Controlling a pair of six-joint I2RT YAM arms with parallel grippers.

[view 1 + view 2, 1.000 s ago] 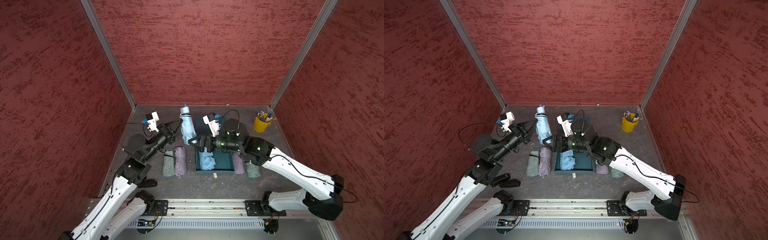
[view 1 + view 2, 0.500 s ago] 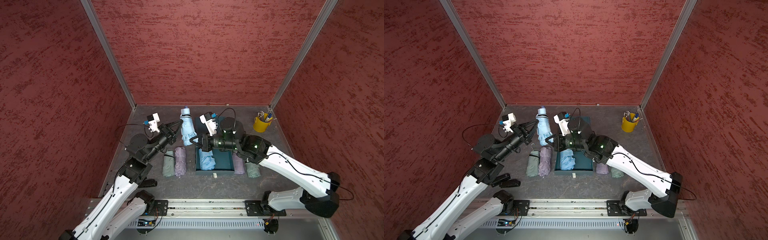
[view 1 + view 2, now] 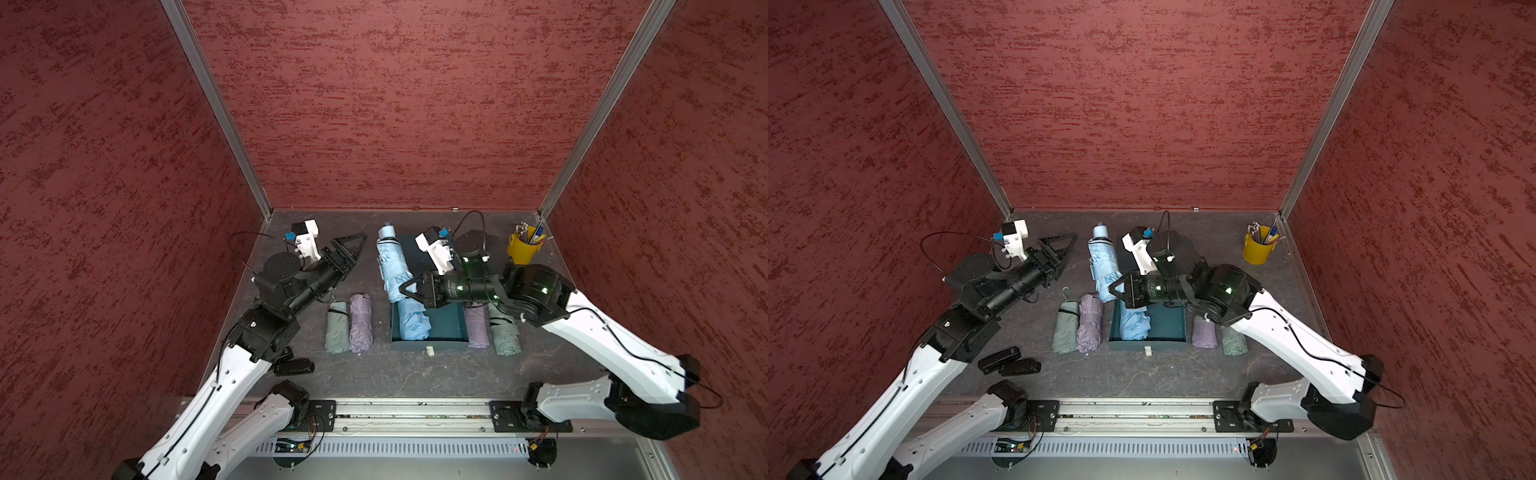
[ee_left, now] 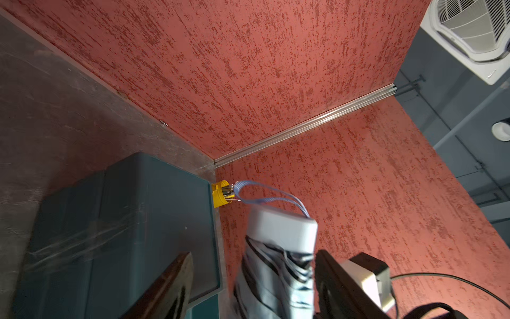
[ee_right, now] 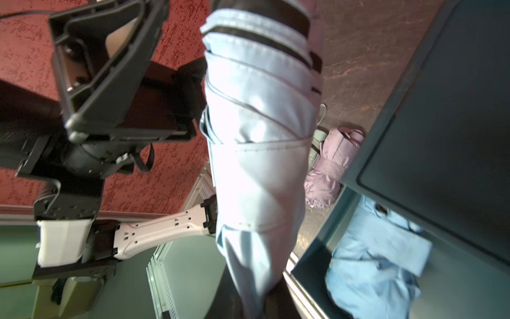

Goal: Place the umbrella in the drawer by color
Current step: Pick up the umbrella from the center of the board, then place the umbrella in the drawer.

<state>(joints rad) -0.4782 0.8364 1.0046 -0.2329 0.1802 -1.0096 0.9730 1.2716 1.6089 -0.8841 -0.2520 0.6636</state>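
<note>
Umbrella [image 3: 390, 266] now in right jaws

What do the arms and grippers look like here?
Left arm and right arm: white shells on long links, black joints and wrists. Left gripper and right gripper: black triangular open-frame fingers. Left wrist camera and right wrist camera: white housings, blue part, thin black cable looping off. Green lights on the right arm.
</note>
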